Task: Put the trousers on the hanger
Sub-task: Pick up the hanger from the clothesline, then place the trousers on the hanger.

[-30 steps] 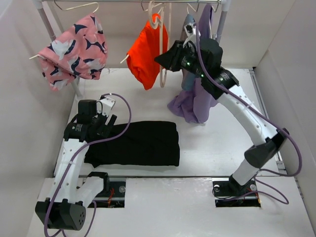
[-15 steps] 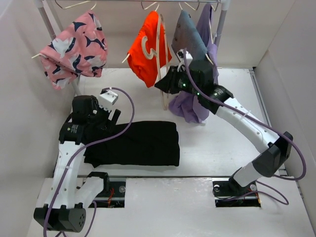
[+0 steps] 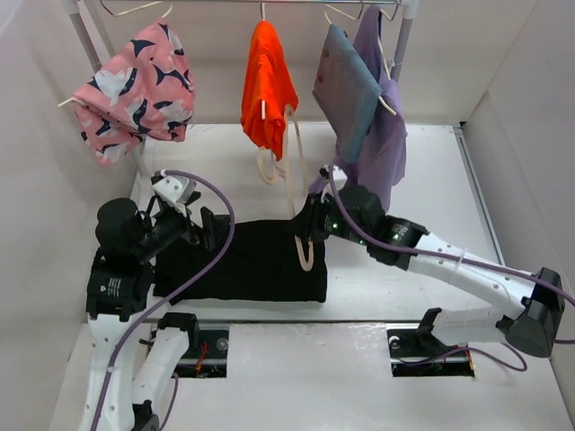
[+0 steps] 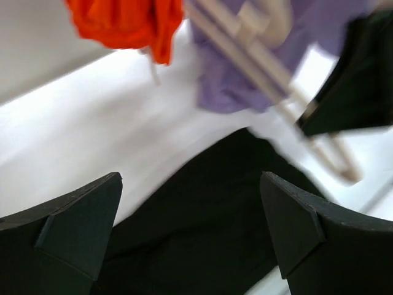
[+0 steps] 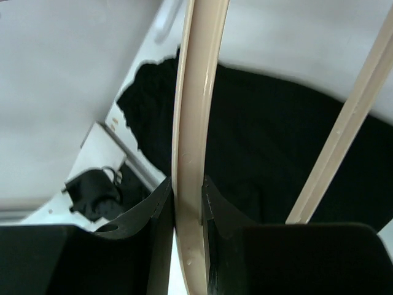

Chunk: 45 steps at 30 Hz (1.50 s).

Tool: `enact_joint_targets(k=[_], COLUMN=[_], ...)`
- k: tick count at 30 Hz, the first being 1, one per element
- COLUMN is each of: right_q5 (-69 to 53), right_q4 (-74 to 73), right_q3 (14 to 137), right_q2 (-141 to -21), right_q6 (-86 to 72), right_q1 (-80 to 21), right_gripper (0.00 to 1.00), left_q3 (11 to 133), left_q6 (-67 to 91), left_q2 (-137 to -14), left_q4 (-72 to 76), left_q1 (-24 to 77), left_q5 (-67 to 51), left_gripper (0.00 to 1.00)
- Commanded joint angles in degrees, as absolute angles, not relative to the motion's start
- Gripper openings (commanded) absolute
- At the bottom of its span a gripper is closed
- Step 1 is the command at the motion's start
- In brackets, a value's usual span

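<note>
With the right arm stretched low, the right pincer [image 3: 304,233] pinches the hanger [image 3: 295,171], trousers [image 3: 256,265] beneath it; the raised left pincer [image 3: 199,229] stands spread above them.

Trousers [image 3: 252,260]: black cloth, matt, no sheen; soft, shallow creases.
Hanger [image 5: 191,123]: pale beige, smooth, light gloss with a highlight running along the bar. Probably plastic, though painted wood can't be ruled out from these views.
Table [image 3: 422,189]: white, flat, matt.
Orange garment [image 3: 265,81]: plain matt cloth.
Pink garment [image 3: 139,85]: soft printed cloth.
Blue-grey garment [image 3: 346,90]: stiffer-looking cloth, dull.
Purple garment [image 3: 388,148]: thin cloth that drapes loosely.
Left gripper [image 4: 190,178]: fingers [image 4: 73,239] black, dull, hard plastic look.
Right arm [image 3: 476,274]: smooth white shell, faint shine.
</note>
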<state>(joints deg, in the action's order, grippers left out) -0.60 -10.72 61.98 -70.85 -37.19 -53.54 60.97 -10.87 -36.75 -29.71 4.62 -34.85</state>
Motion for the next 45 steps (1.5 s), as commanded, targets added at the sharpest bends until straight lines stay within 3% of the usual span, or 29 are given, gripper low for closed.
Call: enact_joint_targets(k=[1,9,16,18,19,22,23,26,27,28,33,34,37,40,42,45], right_q5=[6.0,9.4,11.7,11.7,12.3,12.3,12.3,10.2,9.3,9.3,5.3,4.5,0.9,3.9,7.2,14.9], right_q4=[-4.2,2.4,5.7,6.2,6.8,7.3,7.9,8.8,9.4,9.4,10.9,10.9,9.9,5.0,1.2,-13.1], right_q3=[57.5,52.7,53.3,53.8,53.8,55.1,55.1,56.4,57.4,57.4,59.0,59.0,59.6,56.9,55.6,53.6], right_q2=[-70.1,-75.2,-81.9,-83.1,-83.7,-86.0,-86.6,-89.1,-89.7,-90.3,-92.5,-93.3,-92.4,-87.8,-81.4,-74.2], right_q6=[-42.1,-48.1,-50.6,-51.2,-51.2,-51.2,-51.2,-49.5,-48.6,-48.6,-48.0,-48.0,-48.0,-50.5,-52.9,-59.0], right_q1=[-58.3,-65.8,-70.0,-70.6,-71.2,-71.2,-71.7,-72.2,-72.2,-72.2,-72.8,-72.8,-72.8,-72.8,-72.8,-71.6], right_gripper=[0.00,0.00,0.00,0.00,0.00,0.00,0.00,0.00,0.00,0.00,0.00,0.06,0.57,0.87,0.98,1.00], left_q3=[62.3,61.1,60.5,60.5,61.2,62.2,62.2,61.6,61.6,61.6,61.6,61.6,61.6,61.6,61.6,61.6], left_q6=[2.0,11.2,7.6,6.3,5.4,2.0,2.0,2.0,2.0,3.4,5.2,5.9,7.1,7.1,6.5,5.9], left_q2=[-40.3,-48.0,-51.3,-52.7,-53.6,-57.4,-57.4,-57.4,-57.4,-57.4,-57.4,-57.4,-57.4,-57.4,-57.4,-57.4], left_q4=[-25.9,-28.7,-36.6,-39.3,-40.8,-46.3,-46.3,-45.8,-45.8,-45.8,-46.3,-46.8,-46.8,-46.8,-46.8,-46.8], left_q1=[4.4,4.4,4.4,4.4,4.4,4.4,4.4,4.4,4.4,4.4,4.4,4.4,4.4,4.4,4.4,4.4], left_q5=[-46.0,-56.2,-49.6,-43.4,-40.9,-32.3,-31.0,-30.8,-30.8,-28.3,-24.9,-23.4,-21.0,-21.0,-22.8,-23.4], left_gripper=[0.93,0.99,0.98,0.88,0.72,0.41,0.41,0.15,0.15,0.01,0.00,0.00,0.00,0.00,0.00,0.00])
